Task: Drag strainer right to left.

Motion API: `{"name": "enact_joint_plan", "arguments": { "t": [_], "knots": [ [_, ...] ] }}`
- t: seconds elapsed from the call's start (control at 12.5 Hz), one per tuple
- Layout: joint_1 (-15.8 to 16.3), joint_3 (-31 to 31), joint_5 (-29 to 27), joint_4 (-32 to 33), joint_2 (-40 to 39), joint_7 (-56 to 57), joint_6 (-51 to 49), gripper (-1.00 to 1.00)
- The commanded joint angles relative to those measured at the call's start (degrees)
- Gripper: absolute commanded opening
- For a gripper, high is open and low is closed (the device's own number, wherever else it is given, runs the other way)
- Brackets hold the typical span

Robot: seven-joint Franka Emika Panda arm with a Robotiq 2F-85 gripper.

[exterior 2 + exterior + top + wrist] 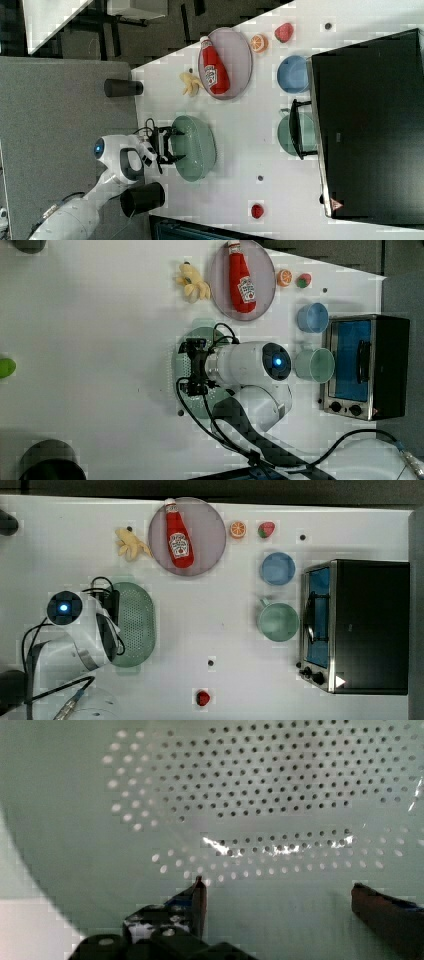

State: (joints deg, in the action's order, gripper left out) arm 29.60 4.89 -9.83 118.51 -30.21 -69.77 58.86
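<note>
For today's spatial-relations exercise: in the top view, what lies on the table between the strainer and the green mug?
Nothing. In the top view the white table is bare between the strainer and the green mug; a small dark dot lies nearer the picture's bottom, off that line.

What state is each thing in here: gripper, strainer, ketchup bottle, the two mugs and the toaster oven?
gripper: open, fingers spread above the strainer's basin, holding nothing.
strainer: upright on the table, nothing inside.
ketchup bottle: lying on its side on the round plate.
blue mug: upright, looks empty.
green mug: upright, looks empty.
toaster oven: door closed.
</note>
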Motion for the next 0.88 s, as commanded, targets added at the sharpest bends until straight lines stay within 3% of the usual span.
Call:
{"name": "enact_joint_plan", "arguments": {
  "t": [0.08, 0.88],
  "knots": [
    [3.3, 0.7, -1.4, -2.0, -1.3, -3.1, -0.5, 1.0],
    [9.2, 0.7, -2.5, -11.6, -7.3, -9.7, -0.8, 1.0]
  ]
}}
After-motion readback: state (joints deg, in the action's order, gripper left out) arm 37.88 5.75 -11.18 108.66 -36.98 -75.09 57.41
